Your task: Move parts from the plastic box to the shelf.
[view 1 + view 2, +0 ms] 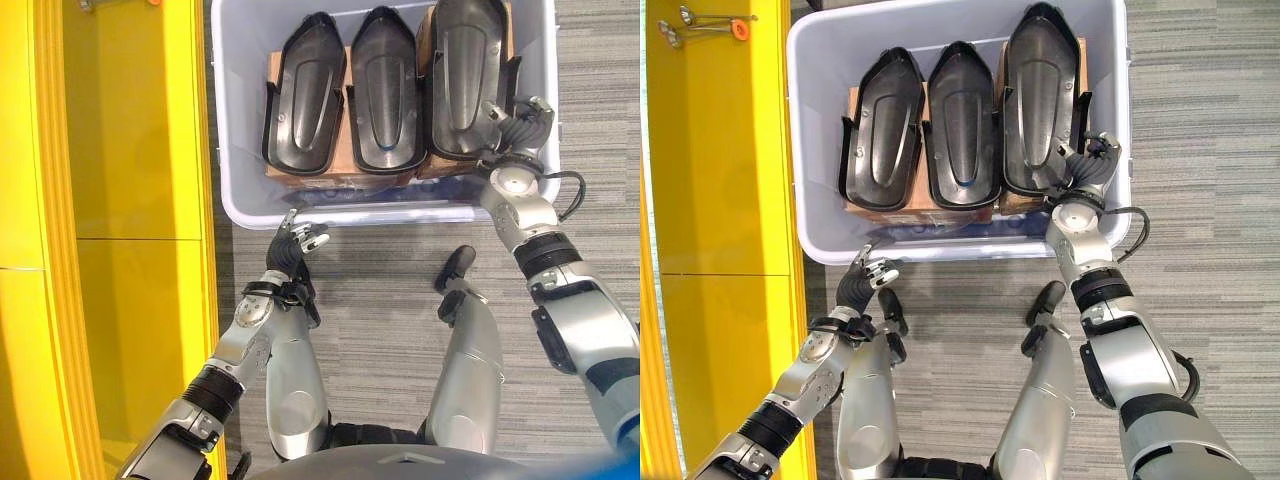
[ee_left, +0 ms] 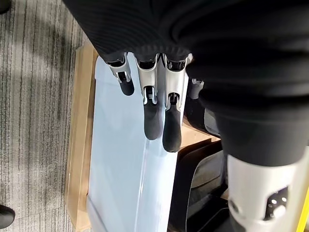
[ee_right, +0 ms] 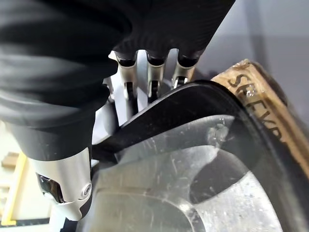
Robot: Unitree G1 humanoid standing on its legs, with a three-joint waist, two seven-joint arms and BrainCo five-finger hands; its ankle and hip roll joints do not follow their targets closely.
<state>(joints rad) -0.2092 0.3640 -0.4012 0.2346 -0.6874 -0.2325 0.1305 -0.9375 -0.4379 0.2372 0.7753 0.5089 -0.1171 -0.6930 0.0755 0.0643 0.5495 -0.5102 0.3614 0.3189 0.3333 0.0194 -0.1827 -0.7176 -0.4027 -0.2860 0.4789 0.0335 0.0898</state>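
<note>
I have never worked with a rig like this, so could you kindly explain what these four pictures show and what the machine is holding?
This is a humanoid robot with two arms, each ending in a hand. Two pictures look down from its head; the other two come from cameras on each wrist. On a brown stand above the carpeted floor stands a pale plastic box holding three black moulded parts on cardboard. A yellow shelf stands on the robot's left. The right hand reaches into the box at the rightmost part; its wrist picture shows the fingers behind that part's edge, but they are spread open and do not grip it. The left hand hovers open outside the box's near wall, holding nothing.
</note>
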